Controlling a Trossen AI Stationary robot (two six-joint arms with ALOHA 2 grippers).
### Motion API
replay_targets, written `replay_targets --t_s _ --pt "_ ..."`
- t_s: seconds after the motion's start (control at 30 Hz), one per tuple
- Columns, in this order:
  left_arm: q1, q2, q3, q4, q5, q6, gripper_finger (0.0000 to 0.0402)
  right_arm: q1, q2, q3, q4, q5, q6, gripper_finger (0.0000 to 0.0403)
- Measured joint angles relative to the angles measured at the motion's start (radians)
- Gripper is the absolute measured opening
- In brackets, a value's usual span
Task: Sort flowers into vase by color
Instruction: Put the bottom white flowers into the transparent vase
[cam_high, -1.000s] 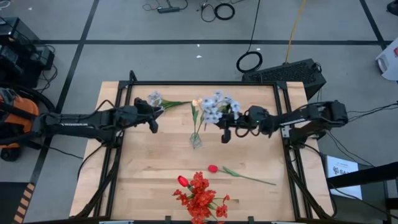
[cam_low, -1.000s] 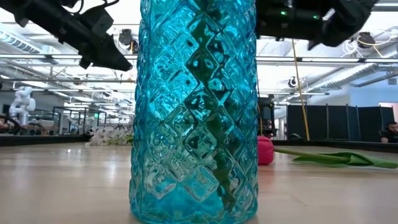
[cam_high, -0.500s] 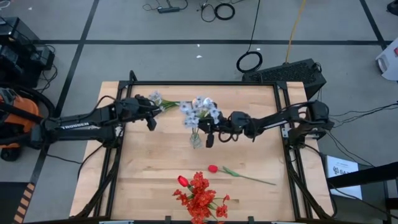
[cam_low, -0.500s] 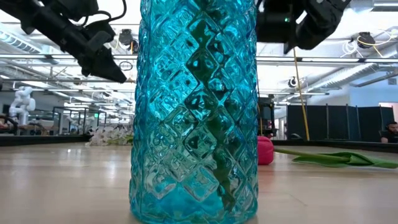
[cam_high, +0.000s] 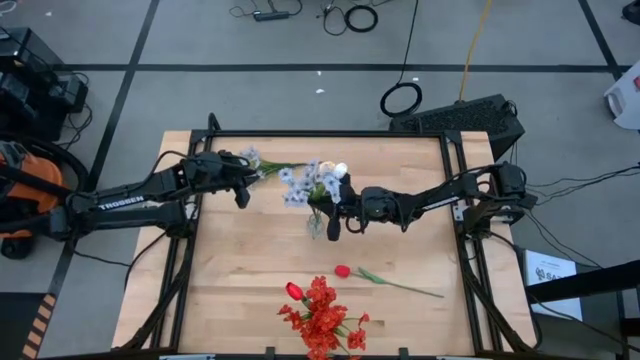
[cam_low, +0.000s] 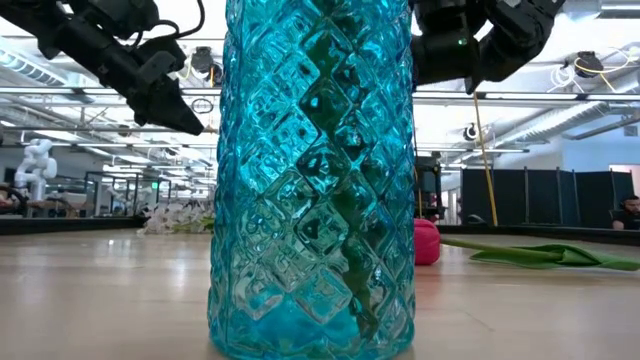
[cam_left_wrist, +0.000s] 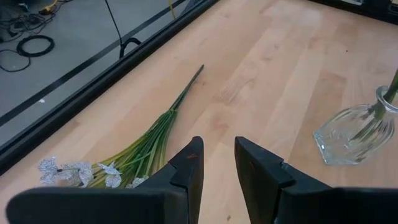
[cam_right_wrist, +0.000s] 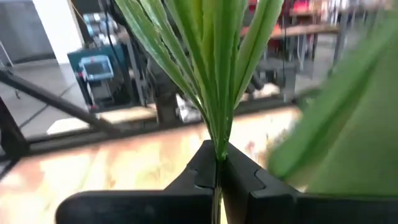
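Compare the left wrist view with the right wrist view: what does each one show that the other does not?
Only the left wrist view shows the bluish-white spray lying on the table, the clear vase standing apart from it, and the open left gripper above the spray's stem. Only the right wrist view shows the right gripper shut on a green stem bundle that fans out close to the camera. Both show the pale wooden tabletop and green flower stems.

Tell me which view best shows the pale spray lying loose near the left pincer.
The left wrist view: the loose spray lies flat on the table, blossoms to stem tip, just ahead of the open left pincer. The high and low views show it small; I can't find it in the right wrist view.
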Motion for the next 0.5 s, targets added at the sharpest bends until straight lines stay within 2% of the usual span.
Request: replay_targets --t_s 0.3,0.5 --pt "0.0 0.0 0.0 0.006 -0.007 0.034 0.0097 -0.003 0.0 0.0 -0.028 0.002 0.034 0.0025" --pt "-0.001 0.0 0.0 0.008 -0.009 0.034 0.0097 -0.013 0.0 0.0 -0.047 0.0 0.107 0.0063"
